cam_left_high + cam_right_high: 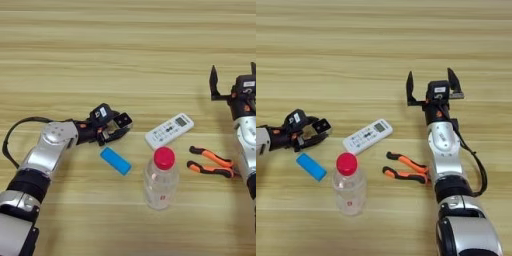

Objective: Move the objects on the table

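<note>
Evidently, the small black cube point(122, 120) is between the left gripper's opening fingers at 9 o'clock of the white remote control point(169, 130); the right gripper point(433, 86) is held spread, empty, at 2 o'clock.

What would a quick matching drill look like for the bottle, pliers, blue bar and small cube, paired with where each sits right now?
Things:
1. clear plastic bottle
2. orange-handled pliers
3. flat blue bar
4. small black cube

Places:
A. between the left gripper's fingers
B. flat on the table, just below the left gripper
C. beside the right arm, right of the bottle
D. standing upright, nearest the robot, below the white remote

Pairs: 1-D, 2-C, 3-B, 4-A
</note>
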### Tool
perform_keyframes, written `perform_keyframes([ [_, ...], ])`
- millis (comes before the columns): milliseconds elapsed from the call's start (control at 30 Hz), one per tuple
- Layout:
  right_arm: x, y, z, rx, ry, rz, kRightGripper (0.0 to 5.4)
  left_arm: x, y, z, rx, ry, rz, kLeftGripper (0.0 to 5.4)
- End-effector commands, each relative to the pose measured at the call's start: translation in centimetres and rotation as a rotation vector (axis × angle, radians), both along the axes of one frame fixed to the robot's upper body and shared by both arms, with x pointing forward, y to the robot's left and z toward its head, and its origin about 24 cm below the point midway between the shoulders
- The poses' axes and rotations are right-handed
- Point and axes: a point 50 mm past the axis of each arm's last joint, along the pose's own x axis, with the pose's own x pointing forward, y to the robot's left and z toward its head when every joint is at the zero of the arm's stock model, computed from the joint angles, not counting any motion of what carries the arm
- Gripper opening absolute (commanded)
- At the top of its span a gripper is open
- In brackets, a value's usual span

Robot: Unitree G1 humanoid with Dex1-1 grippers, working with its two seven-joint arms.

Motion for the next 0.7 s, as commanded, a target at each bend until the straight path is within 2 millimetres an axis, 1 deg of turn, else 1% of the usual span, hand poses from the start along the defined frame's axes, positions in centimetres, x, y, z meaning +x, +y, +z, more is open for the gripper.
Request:
perform_keyframes([
  [33,0.3,0.0,0.2,0.002,0.001,-0.005,5.4,-0.2,0.3,0.2,0.013,-0.012,-0.003,3.57],
  [133,0.3,0.0,0.3,0.002,0.001,-0.005,5.4,-0.4,0.5,0.7,0.003,-0.027,-0.006,3.9],
  [433,0.3,0.1,0.3,0.002,0.002,-0.003,5.4,-1.7,1.2,3.3,-0.061,-0.088,-0.032,4.69],
  [600,0.4,0.2,0.2,0.003,0.004,-0.002,5.4,-2.7,1.7,4.0,-0.093,-0.069,-0.081,5.19],
  [700,0.4,0.2,0.2,0.003,0.005,-0.002,5.4,-2.9,2.2,4.1,-0.086,-0.064,-0.109,5.38],
])
